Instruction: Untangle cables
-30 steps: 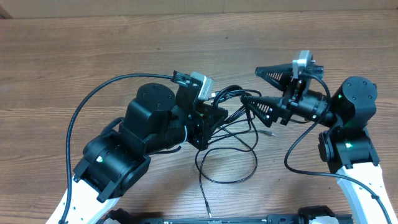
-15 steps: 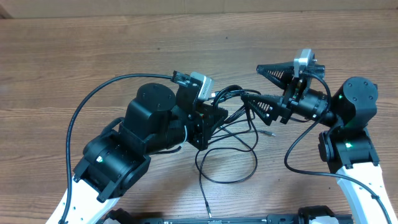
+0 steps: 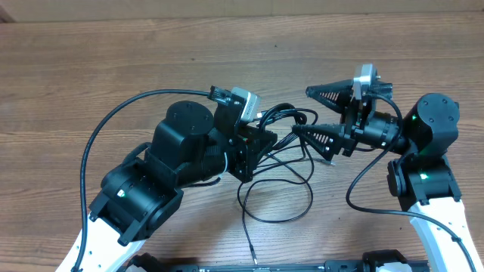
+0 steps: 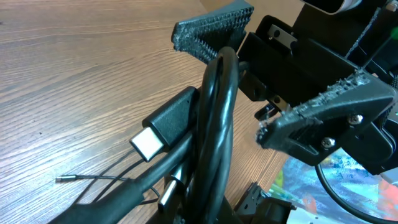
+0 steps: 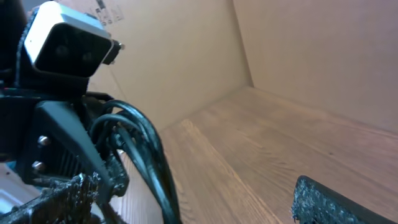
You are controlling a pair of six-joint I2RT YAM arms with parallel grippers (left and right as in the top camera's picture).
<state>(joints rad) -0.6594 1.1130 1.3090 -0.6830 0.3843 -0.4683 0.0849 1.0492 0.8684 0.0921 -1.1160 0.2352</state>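
The cables [image 3: 281, 115] are thin black cords in a tangle at mid table, with loose loops trailing toward the front [image 3: 276, 198]. My left gripper [image 3: 261, 141] is shut on the bundle and holds it off the wood. In the left wrist view the bundle [image 4: 214, 118] rises from my jaws, with a flat silver-tipped plug [image 4: 149, 140] beside it. My right gripper [image 3: 302, 111] is open, one finger on each side of the bundle's upper loop. In the right wrist view the cables [image 5: 149, 155] stand just inside my left finger, with a wide gap [image 5: 193, 205] to the other.
A thin plug end [image 3: 253, 259] lies near the front edge and another small plug [image 3: 327, 160] under my right gripper. The left arm's thick black wire [image 3: 113, 117] arcs over the left side. The left wrist camera [image 5: 68, 45] sits close to my right fingers.
My right gripper has moved slightly toward the front, so its open fingers now bracket the upper loop. The left arm and cables have stayed still.
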